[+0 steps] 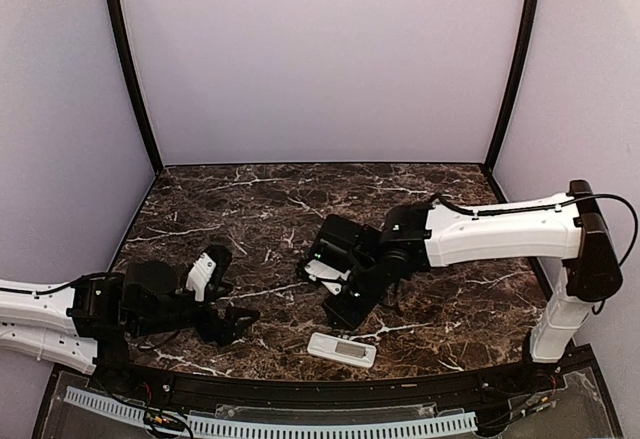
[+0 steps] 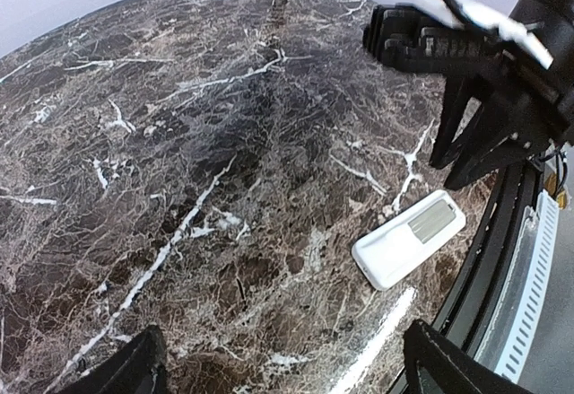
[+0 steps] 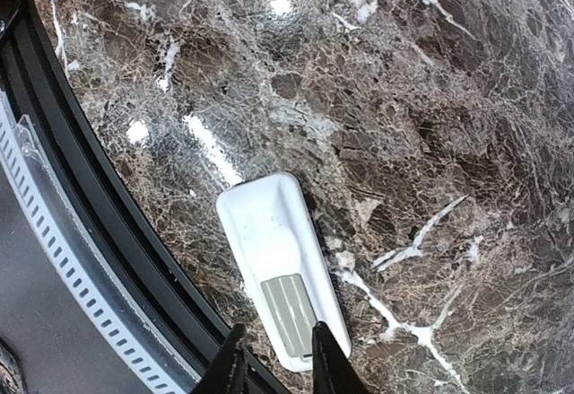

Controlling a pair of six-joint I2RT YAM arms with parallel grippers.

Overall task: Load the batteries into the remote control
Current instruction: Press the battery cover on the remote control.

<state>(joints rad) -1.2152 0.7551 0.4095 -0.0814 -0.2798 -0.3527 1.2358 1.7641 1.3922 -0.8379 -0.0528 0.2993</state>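
Near the worktop's point(image 1: 450, 289) front edge, about midway along it, lies the remote control point(image 3: 269, 232), back upward, its grey panel at the end beneath the right gripper point(image 3: 278, 365). That gripper hovers with jaws narrowly parted and nothing seen between them. The left gripper point(image 2: 287, 372), spread wide and empty, waits at front left. The batteries cannot be made out. The handset is probably light, rigid and slick on marble, so pinch it across the long sides.

White remote control point(image 3: 273, 241) on brown, white-veined marble table point(image 3: 430, 98)
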